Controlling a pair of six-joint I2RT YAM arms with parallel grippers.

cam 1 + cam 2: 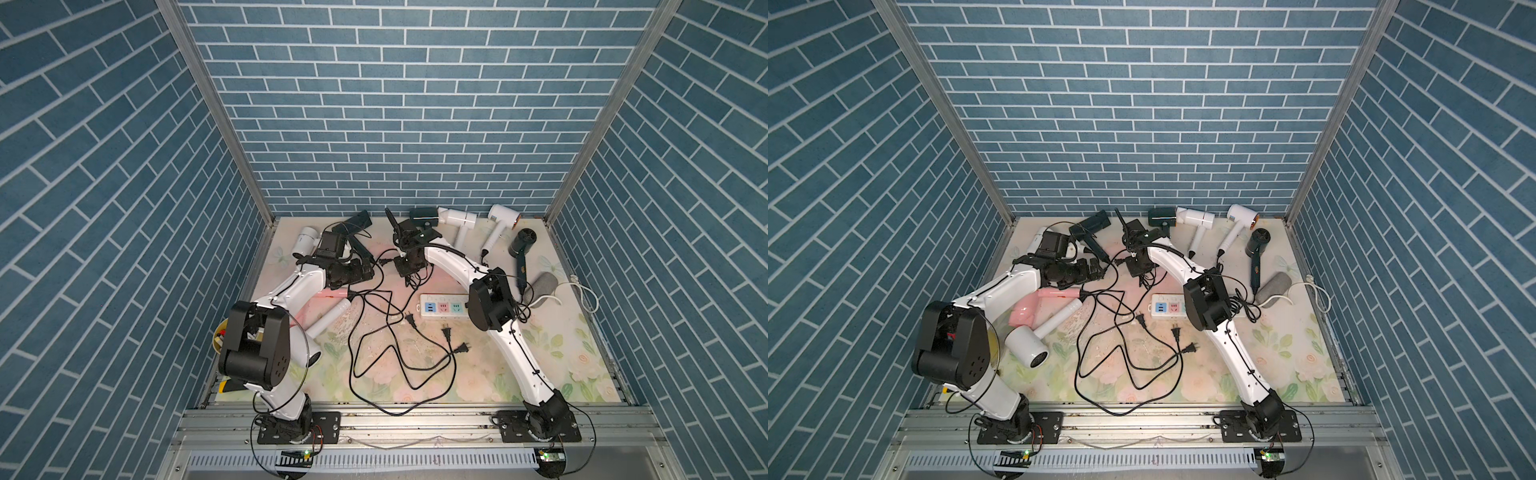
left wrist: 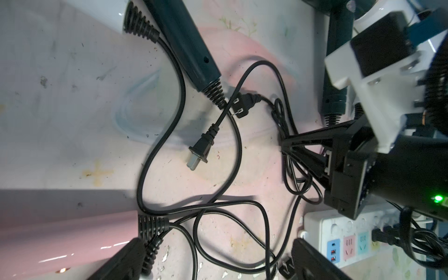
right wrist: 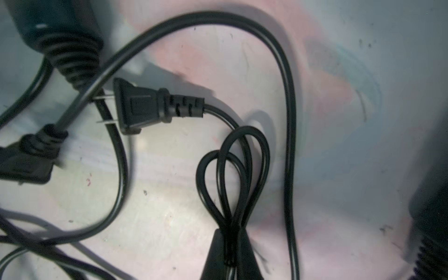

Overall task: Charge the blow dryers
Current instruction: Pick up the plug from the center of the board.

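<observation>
Black cord [image 3: 232, 169], folded into loops, is pinched between the right gripper [image 3: 229, 252] tips, which are pressed together. Its two-pin plug [image 3: 143, 109] lies free on the floral mat [image 3: 169, 218] just past the tips, with a dark green dryer handle [image 3: 55, 21] beyond it. Left gripper [image 2: 217, 252] is spread wide over loose cords [image 2: 145, 169], holding nothing. Pink dryer [image 2: 60, 232] sits just beside one finger, power strip [image 2: 346, 242] near the other.
</observation>
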